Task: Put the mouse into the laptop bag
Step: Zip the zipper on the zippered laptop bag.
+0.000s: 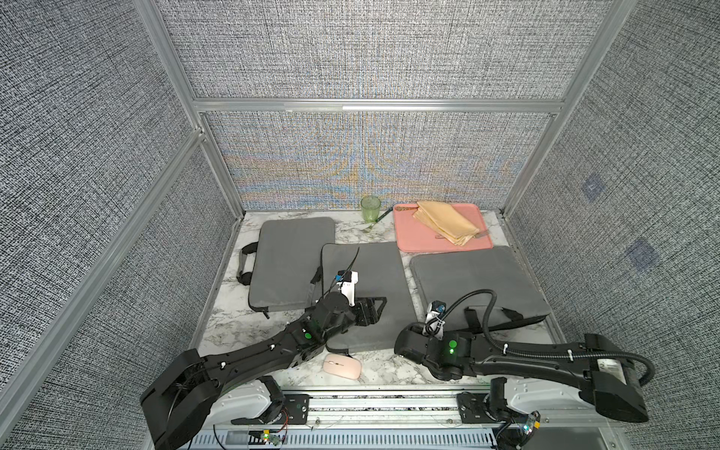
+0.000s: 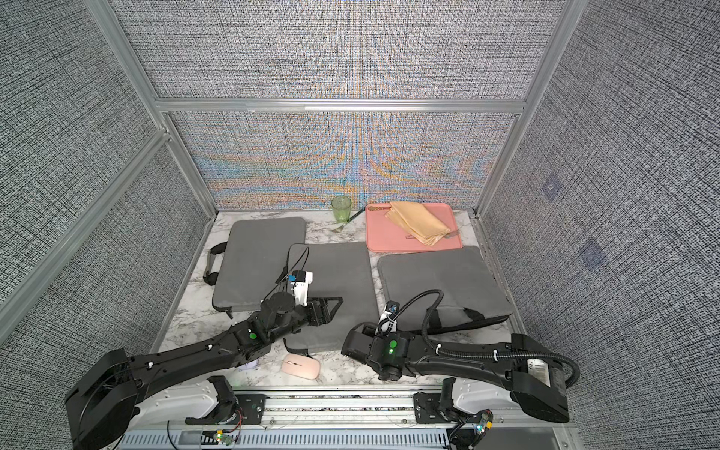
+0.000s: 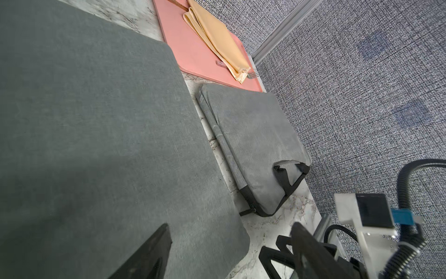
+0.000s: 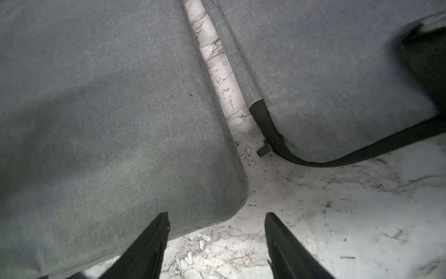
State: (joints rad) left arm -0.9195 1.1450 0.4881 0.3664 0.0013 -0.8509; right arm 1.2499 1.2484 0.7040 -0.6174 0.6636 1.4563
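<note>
**Pink mouse (image 1: 342,366) on the counter (image 1: 376,374), lower centre of both top views, just below the laptop bag (image 1: 366,280).**
Both are open and empty: left hand (image 1: 376,309) over the bag, right hand (image 4: 217,217) at its corner. The mouse is judged light, stiff and slippery; its long sides are best pinched.

Back edge: green cup (image 1: 370,208), fork (image 1: 374,223) beside; pink tray (image 1: 413,238) w/ folded yellow napkin (image 1: 444,222), prob. 2nd fork (image 1: 480,233) under.
</note>
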